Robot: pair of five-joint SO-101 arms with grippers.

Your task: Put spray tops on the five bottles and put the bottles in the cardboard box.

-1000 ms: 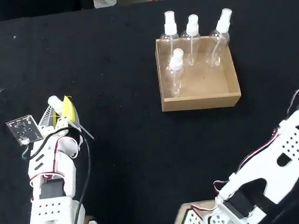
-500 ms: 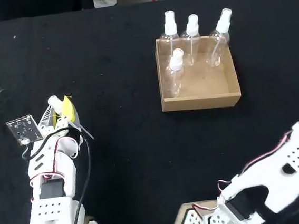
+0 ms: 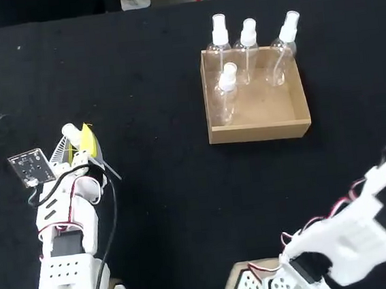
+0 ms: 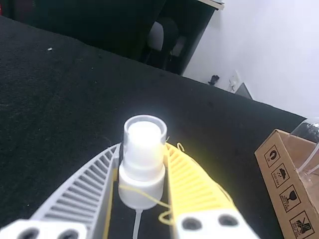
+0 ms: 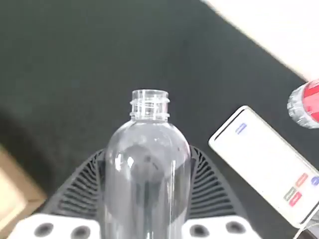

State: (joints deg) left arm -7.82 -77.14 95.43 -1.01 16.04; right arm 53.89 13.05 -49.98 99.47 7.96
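Left hand [image 4: 143,150] clasps spray top [image 4: 143,167] amid open black table [image 4: 55,89]; right hand [image 5: 147,153] clasps bottle [image 5: 147,174].

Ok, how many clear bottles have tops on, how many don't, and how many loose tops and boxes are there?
Capped spray bottles: 4
Uncapped bottle: 1
Loose spray top: 1
Cardboard box: 1
Total: 7

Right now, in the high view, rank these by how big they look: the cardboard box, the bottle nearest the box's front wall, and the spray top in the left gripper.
1. Cardboard box, clearly largest.
2. Front bottle, much smaller than the box.
3. Spray top in the left gripper, smallest; part of it is hidden there.
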